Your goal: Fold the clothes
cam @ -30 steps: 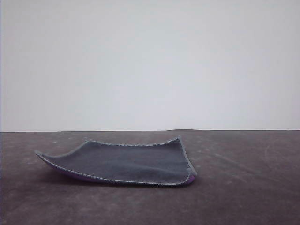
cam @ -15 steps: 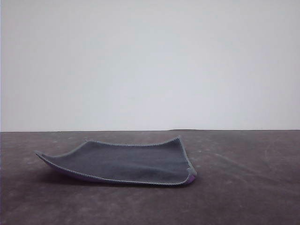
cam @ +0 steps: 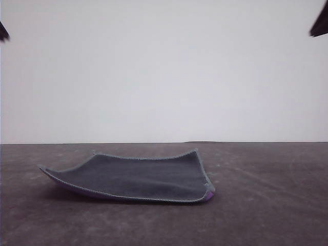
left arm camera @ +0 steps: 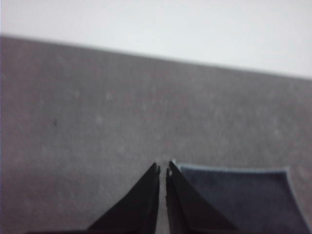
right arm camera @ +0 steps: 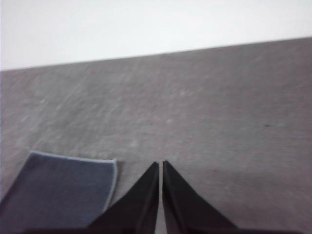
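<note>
The clothes (cam: 138, 177) are one small square cloth lying dark grey face up on the dark table, with a purple edge showing along its near side and its corners curled up. High above the table's left side, my left gripper (left arm camera: 162, 168) is shut and empty; the cloth (left arm camera: 243, 195) lies to the right of its tips. My right gripper (right arm camera: 160, 165) is also shut and empty, high on the right, with the cloth (right arm camera: 63, 187) off to one side. Dark tips of the left arm (cam: 3, 32) and right arm (cam: 321, 23) show in the front view's upper corners.
The dark grey table (cam: 266, 205) stretches out around the cloth on all sides. A plain white wall (cam: 164, 72) rises behind its far edge.
Dark parts of both arms have come into the front view's top corners. The cloth has not moved.
</note>
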